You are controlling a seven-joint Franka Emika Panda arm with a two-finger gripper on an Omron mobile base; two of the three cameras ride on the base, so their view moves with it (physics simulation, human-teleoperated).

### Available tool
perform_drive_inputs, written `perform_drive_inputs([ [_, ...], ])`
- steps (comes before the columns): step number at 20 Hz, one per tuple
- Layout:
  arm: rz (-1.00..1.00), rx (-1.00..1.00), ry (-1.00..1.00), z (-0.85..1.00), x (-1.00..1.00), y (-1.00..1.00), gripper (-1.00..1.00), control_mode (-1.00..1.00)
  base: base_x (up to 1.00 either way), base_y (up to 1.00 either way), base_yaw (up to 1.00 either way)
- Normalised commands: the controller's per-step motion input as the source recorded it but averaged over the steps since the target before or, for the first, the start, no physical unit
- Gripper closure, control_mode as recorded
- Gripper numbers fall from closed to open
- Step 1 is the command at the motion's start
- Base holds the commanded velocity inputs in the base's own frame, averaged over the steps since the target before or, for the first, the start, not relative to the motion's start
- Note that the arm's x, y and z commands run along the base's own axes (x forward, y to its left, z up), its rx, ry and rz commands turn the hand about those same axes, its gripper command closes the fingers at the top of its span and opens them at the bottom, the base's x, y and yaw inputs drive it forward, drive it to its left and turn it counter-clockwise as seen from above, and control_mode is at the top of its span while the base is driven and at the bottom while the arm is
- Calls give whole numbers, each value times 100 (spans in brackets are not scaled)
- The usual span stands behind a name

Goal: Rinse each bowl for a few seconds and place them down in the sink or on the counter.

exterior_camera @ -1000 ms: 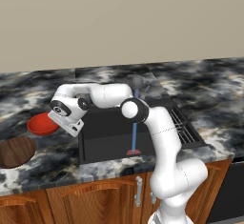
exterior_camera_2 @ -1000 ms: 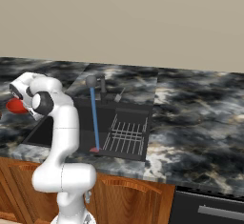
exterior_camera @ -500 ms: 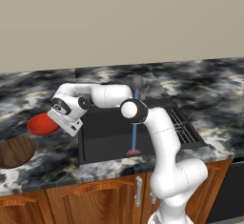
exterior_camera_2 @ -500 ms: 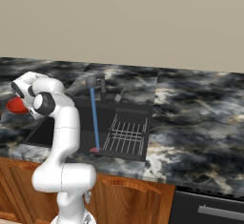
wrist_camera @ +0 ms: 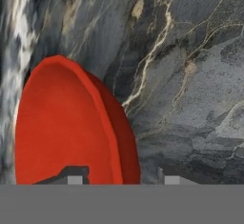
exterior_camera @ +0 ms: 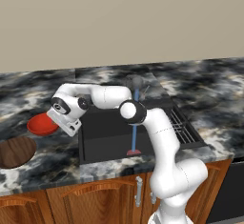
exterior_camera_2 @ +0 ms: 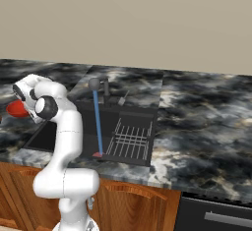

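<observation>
Red bowl: sits on the bench just left of the sink, beyond the basin's edge, apparently flat on the stone.
Wooden bowl: also left of the sink, nearer the bench's front edge than the red one; its left part is cut off by the frame.
Pincer: tips straddle the red bowl's near rim, one over the inside, one outside. Jaws wide open; they do not yet pinch the rim.
Why so held: a rim pinch looks like the only purchase on a shallow, glossy bowl, and the arm reaches sideways from over the sink to get it.
Water: a blue stream falls from the faucet into the sink, ready for rinsing.
Wire rack: on the sink's right side, away from the bowls.
Hard to make out: in the right base view the arm covers the red bowl's right part.
</observation>
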Motion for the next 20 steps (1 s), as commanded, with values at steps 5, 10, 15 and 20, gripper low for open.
perform_drive_inputs([
  [5, 0, -11, 10, -5, 18, 18, 100, -100, 0, 0, 0],
  [10, 0, -15, 8, 1, 6, 13, 100, -100, 0, 0, 0],
  [15, -1, -16, 6, 19, -2, 1, 100, -100, 0, 0, 0],
  [20, -6, -14, 3, 27, -5, -7, 100, -100, 0, 0, 0],
])
